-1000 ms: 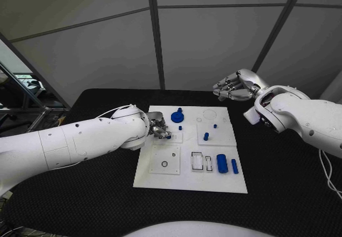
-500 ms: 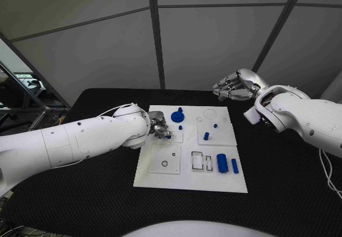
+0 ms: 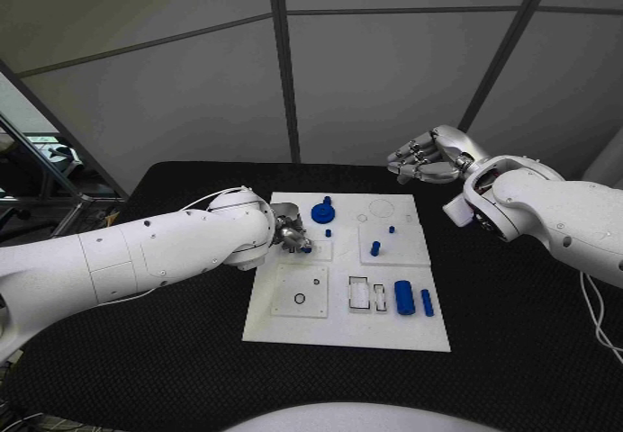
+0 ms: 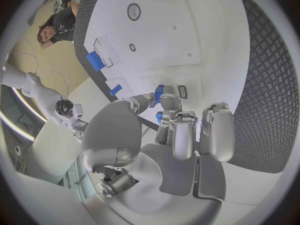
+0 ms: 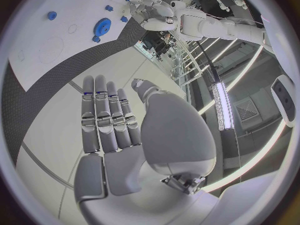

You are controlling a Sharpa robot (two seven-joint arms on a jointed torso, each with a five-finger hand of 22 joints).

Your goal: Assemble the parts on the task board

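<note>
A small blue peg is pinched by the left hand over the board, apparently for seating near the gear; the right hand, fingers straight and empty, is held beyond the board's far edge.

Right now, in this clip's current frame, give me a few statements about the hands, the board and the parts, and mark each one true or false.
1. The left hand is at the left edge of the task board, its fingers on a small blue part. True.
2. The right hand grips the blue gear. False: it is raised beyond the board's far edge, holding nothing, and the blue gear sits on the board.
3. A blue cylinder lies on its side in the board's near right area. True.
4. The task board lies on a white table. False: the table is black.
</note>
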